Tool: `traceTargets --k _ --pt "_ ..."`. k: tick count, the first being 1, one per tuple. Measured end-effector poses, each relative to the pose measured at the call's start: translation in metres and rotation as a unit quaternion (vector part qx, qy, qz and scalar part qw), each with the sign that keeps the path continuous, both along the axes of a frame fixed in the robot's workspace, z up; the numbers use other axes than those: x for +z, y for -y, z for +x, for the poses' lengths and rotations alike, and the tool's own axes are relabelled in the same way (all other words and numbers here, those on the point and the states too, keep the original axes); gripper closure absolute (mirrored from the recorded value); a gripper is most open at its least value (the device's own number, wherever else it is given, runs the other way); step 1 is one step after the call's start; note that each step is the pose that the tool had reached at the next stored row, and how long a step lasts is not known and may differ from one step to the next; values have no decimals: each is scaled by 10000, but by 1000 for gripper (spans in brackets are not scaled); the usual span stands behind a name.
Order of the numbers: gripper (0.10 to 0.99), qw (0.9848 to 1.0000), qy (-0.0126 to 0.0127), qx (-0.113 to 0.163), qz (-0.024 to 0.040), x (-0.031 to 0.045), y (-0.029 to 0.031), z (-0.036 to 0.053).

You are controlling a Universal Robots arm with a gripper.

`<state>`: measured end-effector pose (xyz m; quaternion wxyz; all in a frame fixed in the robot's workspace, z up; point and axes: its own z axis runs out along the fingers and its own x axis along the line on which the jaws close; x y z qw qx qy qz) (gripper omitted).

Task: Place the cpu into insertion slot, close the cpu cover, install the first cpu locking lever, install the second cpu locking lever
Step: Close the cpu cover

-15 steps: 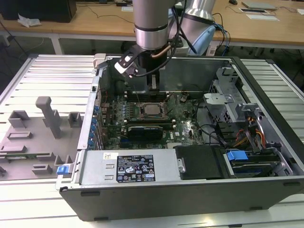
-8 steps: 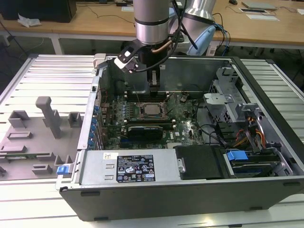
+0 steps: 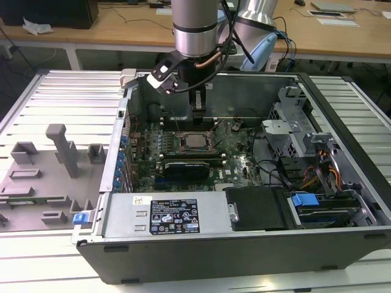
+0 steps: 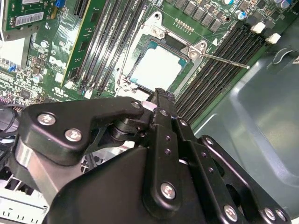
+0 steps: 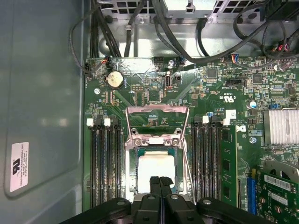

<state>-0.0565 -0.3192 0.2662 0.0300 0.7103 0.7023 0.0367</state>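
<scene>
One cpu (image 5: 156,170) lay seated in the single insertion slot (image 5: 132,163), and its one cpu cover (image 5: 156,110) stood swung open. The gripper (image 5: 161,181), two fingertips pressed together and holding nothing, hovered just above the cpu. One lever rod (image 4: 226,59) projected over the memory slots (image 4: 210,79).

No wording can be made out for certain. In the exterior view, a black label (image 3: 182,217) with white certification marks and a small white sticker (image 3: 142,199) stand on the power supply cover (image 3: 122,221). In the first wrist view, a tall white sticker (image 5: 19,166) with black print sits on the case wall (image 5: 42,84), and white silkscreen lettering (image 5: 228,96) marks the green motherboard (image 5: 140,98). In the second wrist view, a white barcode label (image 4: 24,18) lies on a green card (image 4: 7,14).
</scene>
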Motion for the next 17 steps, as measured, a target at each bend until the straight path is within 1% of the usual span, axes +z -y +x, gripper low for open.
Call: traceTargets --k 4,7,9,10,11,12,13,16,17 --pt "980 10000 -1 0 -2 2 0 0" --pt "980 10000 0 0 -1 42 0 0" --pt "980 10000 1 0 1 44 0 0" --pt "980 10000 -15 0 10 46 1 0" --pt "980 9999 -116 0 68 44 7 6" --pt "980 9998 -176 0 99 43 10 9" --pt "980 9998 -195 0 107 43 10 9" --pt "980 9997 -200 0 110 43 11 12" --pt "980 9997 -201 0 110 44 12 36"
